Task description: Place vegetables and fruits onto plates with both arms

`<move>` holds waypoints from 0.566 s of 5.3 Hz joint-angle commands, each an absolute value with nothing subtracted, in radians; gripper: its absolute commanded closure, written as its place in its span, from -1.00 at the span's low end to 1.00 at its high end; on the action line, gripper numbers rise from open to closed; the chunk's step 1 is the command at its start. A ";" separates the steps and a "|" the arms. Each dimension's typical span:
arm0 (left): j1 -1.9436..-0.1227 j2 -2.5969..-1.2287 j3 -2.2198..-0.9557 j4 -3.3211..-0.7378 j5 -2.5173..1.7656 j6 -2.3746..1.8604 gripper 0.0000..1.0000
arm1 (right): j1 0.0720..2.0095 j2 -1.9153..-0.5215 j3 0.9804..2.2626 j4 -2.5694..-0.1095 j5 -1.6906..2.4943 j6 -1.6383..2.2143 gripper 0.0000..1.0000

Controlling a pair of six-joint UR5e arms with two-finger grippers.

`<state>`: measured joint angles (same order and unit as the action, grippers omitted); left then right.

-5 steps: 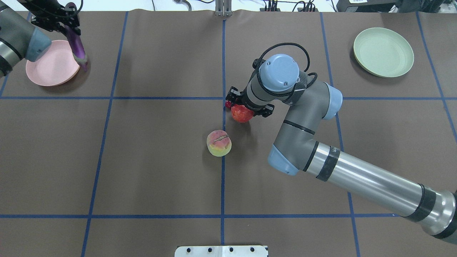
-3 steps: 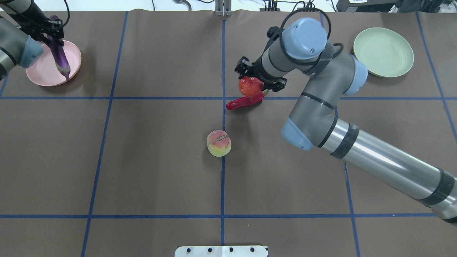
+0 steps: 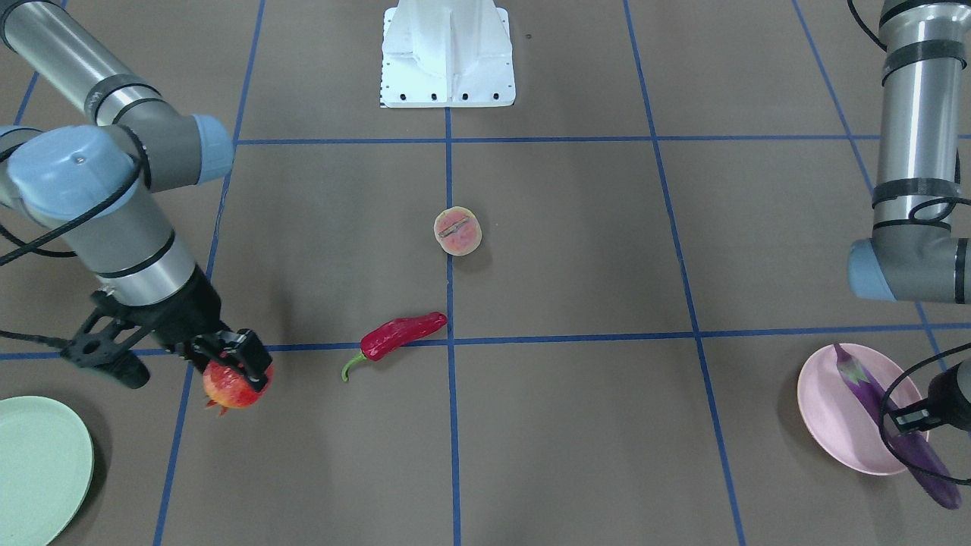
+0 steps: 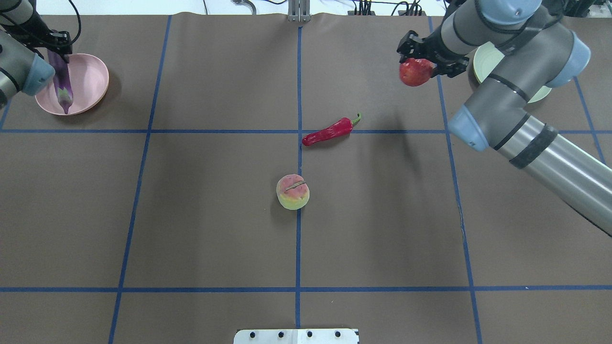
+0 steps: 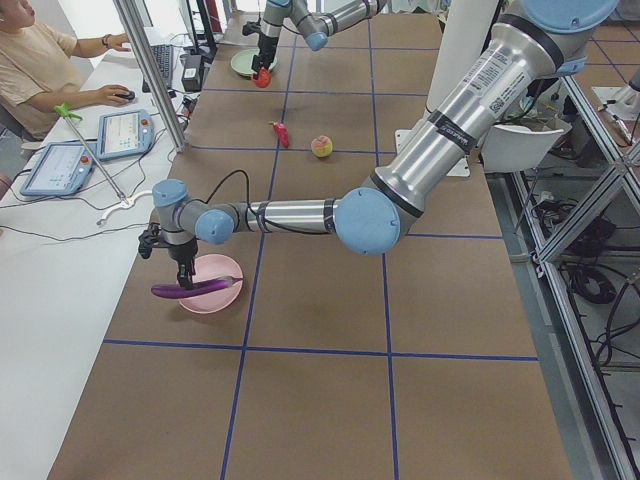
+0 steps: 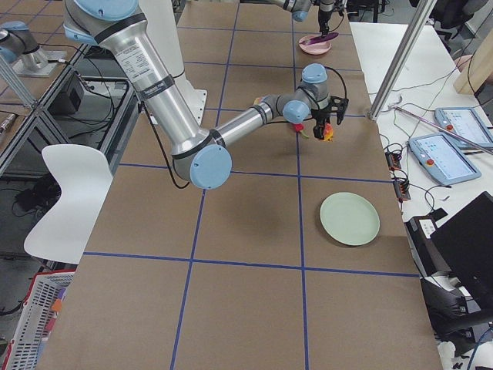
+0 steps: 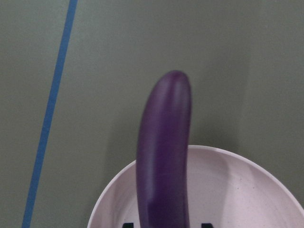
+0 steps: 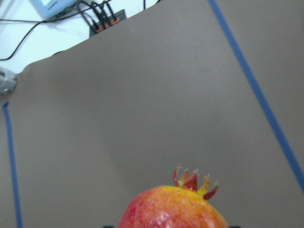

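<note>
Your right gripper point(image 4: 427, 61) has lifted the pomegranate point(image 4: 414, 73) away from the chili point(image 4: 330, 133). Its fingers are shut tight on the pomegranate, and the green plate point(image 3: 38, 462) is just past them. Your left gripper point(image 4: 56, 44) is letting go of the eggplant point(image 4: 61, 86), now lowered onto the pink plate point(image 4: 88, 76) under its fingers. The peach point(image 4: 292, 191) waits.

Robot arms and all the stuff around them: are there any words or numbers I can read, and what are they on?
No text here can be read.
Label on the left arm: dark print, too blurred to read.
Label on the right arm: too small to read.
Tablets beside the table: screens too small to read.
</note>
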<state>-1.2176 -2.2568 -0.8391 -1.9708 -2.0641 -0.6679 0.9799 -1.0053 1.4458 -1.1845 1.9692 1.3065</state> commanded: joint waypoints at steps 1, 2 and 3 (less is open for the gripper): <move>-1.213 -2.266 -0.949 -1.967 -2.075 -0.765 -1.00 | 1.105 -1.037 1.311 -1.181 1.968 1.119 1.00; -1.163 -2.264 -1.056 -1.968 -2.180 -0.975 -1.00 | 1.144 -1.035 1.211 -1.177 1.953 1.017 1.00; -1.096 -2.267 -1.147 -1.970 -2.184 -1.165 -1.00 | 1.160 -1.034 1.134 -1.172 1.904 1.003 1.00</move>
